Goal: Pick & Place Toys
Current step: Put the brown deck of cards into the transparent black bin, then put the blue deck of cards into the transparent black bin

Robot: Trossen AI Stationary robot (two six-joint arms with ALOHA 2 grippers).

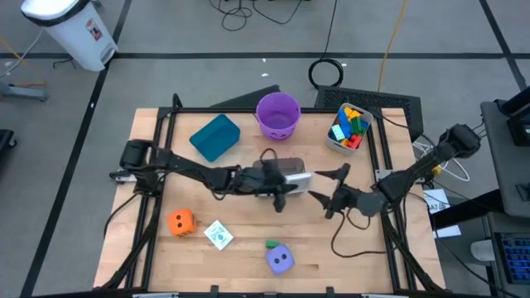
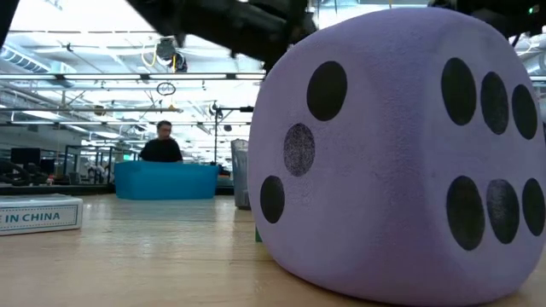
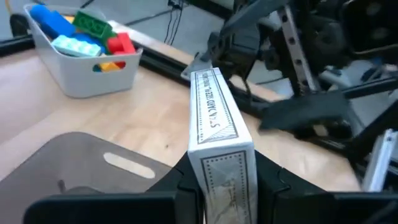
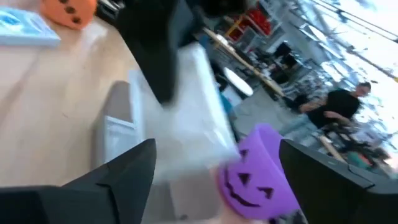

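Note:
My left gripper (image 1: 291, 180) reaches in from the left to mid-table and is shut on a white card box (image 3: 219, 118). My right gripper (image 1: 330, 189) stands open just right of it, facing the box and the purple bucket (image 4: 255, 171); nothing is between its fingers (image 4: 121, 177). On the near part of the table rest an orange die (image 1: 180, 221), another white card box (image 1: 218, 235), a purple die (image 1: 280, 259) and a small green block (image 1: 272, 244). The purple die (image 2: 401, 153) fills the low view. My left gripper (image 3: 224, 190) pinches the card box's near end (image 3: 227, 168) between its two fingers, one on each broad face. The fingers come roughly level from the table's left and lie along the box. The box stands on edge, a narrow printed face up, sticking out ahead and clear of the table.
A white tub of coloured blocks (image 1: 348, 128) stands at the far right, the purple bucket (image 1: 277, 114) at far centre, a teal bin (image 1: 215, 136) at far left. A grey translucent open bin stands under the left gripper. A person (image 2: 162, 145) stands beyond the table.

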